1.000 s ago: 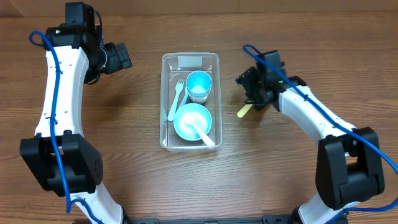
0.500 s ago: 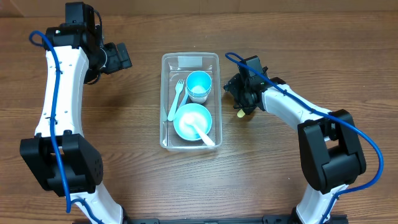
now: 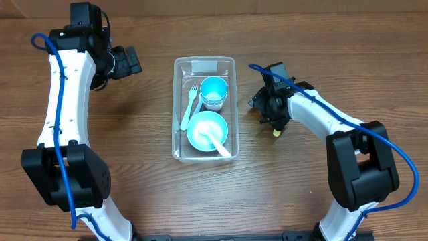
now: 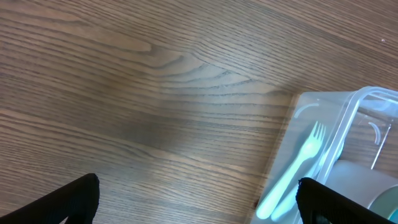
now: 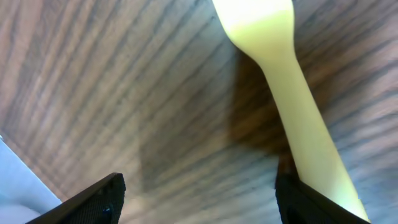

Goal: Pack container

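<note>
The clear container [image 3: 204, 65] stands at the table's middle. It holds a teal cup [image 3: 214, 90], a teal fork [image 3: 189, 106] and a teal bowl [image 3: 206, 129] with a white spoon [image 3: 221, 147]. My right gripper [image 3: 273, 119] is open, low over the table to the container's right. A pale yellow utensil [image 5: 289, 93] lies on the wood along my right finger, outside the open jaws [image 5: 199, 180]; its end shows in the overhead view [image 3: 275, 132]. My left gripper [image 3: 132, 61] is open and empty, left of the container. The left wrist view shows its jaws [image 4: 196, 190], the container's corner [image 4: 348, 106] and the fork [image 4: 298, 168].
The wooden table [image 3: 134, 167] surrounds the container. A blue cable [image 3: 374, 144] loops along each arm. Nothing else lies on the table.
My right gripper swung left toward the container, then back right and down. The yellow utensil's visible end shifted right and nearer the front. The left arm has not moved.
</note>
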Robot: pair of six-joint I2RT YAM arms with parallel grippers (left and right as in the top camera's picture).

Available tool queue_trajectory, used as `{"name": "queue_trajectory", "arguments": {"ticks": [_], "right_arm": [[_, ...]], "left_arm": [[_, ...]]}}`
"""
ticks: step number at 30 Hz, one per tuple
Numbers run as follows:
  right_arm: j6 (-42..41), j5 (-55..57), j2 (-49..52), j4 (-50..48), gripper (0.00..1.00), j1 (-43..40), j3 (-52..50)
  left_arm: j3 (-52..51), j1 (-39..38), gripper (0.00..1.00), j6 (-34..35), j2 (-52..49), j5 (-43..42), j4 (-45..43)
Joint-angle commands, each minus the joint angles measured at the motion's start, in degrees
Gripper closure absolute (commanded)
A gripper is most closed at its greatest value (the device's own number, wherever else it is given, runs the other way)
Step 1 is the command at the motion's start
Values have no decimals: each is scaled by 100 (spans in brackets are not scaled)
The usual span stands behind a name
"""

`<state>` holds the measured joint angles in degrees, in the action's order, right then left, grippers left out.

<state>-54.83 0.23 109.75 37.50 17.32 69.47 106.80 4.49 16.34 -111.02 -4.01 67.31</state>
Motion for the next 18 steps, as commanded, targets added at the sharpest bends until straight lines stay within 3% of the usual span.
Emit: {"name": "queue_trajectory", "arguments": {"ticks": [1, 4, 9, 18], "right_arm": [[879, 74, -601, 387, 20, -31, 72], [1248, 494, -960, 1014, 20, -83, 177], [2726, 490, -966, 1209, 19, -297, 133], [3047, 492, -402, 372, 32, -470, 125]], "left_arm": [[131, 0, 0, -92, -61, -2, -17], [131, 0, 0, -92, -61, -2, -17], [131, 0, 0, -92, -61, -2, -17], [131, 0, 0, -92, -61, -2, -17]]}}
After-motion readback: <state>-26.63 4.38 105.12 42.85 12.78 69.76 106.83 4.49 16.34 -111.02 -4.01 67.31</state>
